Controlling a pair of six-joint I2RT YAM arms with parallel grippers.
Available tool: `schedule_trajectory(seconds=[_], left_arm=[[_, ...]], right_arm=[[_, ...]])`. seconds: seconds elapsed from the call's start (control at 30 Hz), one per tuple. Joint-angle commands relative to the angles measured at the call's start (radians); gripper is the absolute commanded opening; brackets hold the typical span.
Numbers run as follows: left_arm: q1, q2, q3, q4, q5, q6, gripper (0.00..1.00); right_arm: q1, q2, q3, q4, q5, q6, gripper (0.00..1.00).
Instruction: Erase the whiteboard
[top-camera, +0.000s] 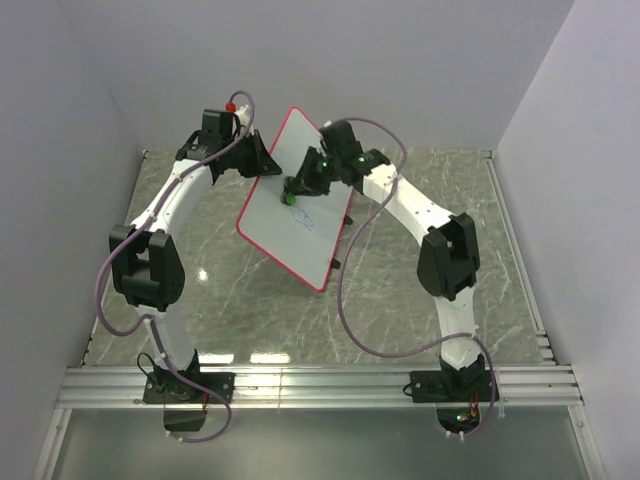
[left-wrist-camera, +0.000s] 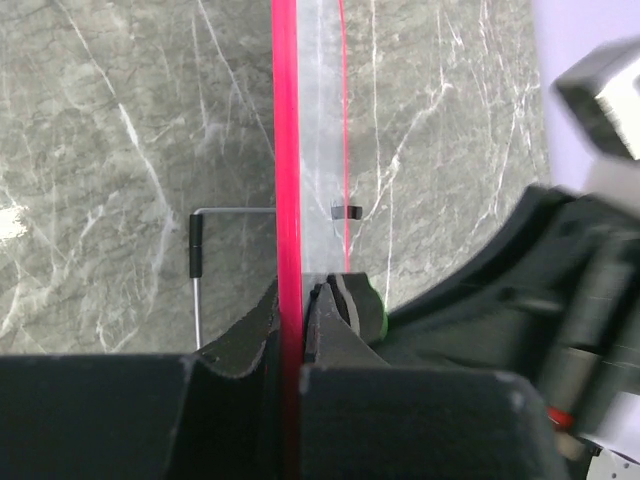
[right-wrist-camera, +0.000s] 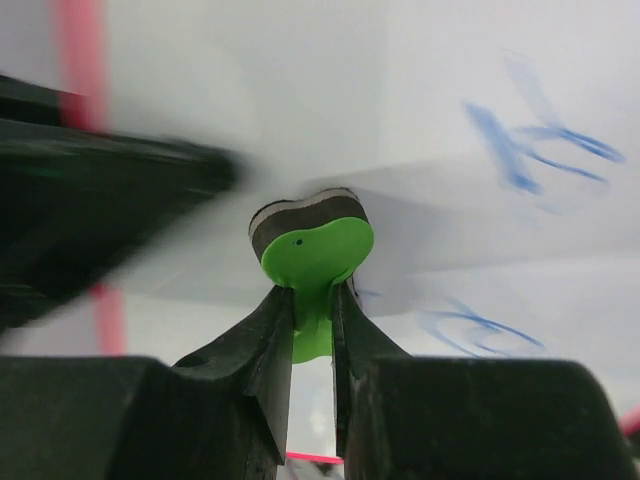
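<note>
Left end effector (left-wrist-camera: 298, 305) clamped on the whiteboard (top-camera: 285, 245) by its red rim, board held tilted over the surface (top-camera: 250, 310), right end effector (right-wrist-camera: 312, 320) pinching the green eraser (right-wrist-camera: 312, 245) against it; blue scribbles (right-wrist-camera: 540, 150) unwiped, so I'd judge most erasing is left.

Bottom centre, the right pincer (right-wrist-camera: 312, 300) clamps the tab of a green eraser (right-wrist-camera: 315, 250), whose dark pad meets the whiteboard (right-wrist-camera: 300, 100). Blue scribbles (right-wrist-camera: 540, 145) mark the right side. A blurred red rim (right-wrist-camera: 78, 60) runs down the left.
</note>
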Motion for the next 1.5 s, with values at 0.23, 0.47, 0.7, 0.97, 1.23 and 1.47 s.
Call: schedule_trajectory(seconds=[0.23,0.47,0.7,0.97,1.23,1.47], left_arm=[[-0.196,0.129,-0.078,-0.229,-0.053,0.21,0.0],[-0.196,0.126,-0.093,-0.223,-0.041,0.194,0.0],[-0.196,0.121,-0.125,-0.2,-0.039,0.18,0.0],[-0.196,0.104,-0.161,-0.172,-0.021,0.173,0.0],[-0.196,0.086,-0.165,-0.177,-0.017,0.187,0.0],[-0.196,0.061,-0.156,-0.178,0.008,0.18,0.0]], right_arm=[[0.021,-0.175,-0.631,0.132,0.177,-0.068,0.0],[0.05,-0.157,-0.506,0.119,0.159,-0.007,0.0],[0.099,-0.127,-0.237,0.161,0.052,0.085,0.0],[0.155,-0.017,0.053,0.079,0.024,0.123,0.0],[0.146,-0.051,-0.109,0.053,0.1,0.083,0.0],[-0.009,-0.121,-0.425,0.151,0.104,0.145,0.0]])
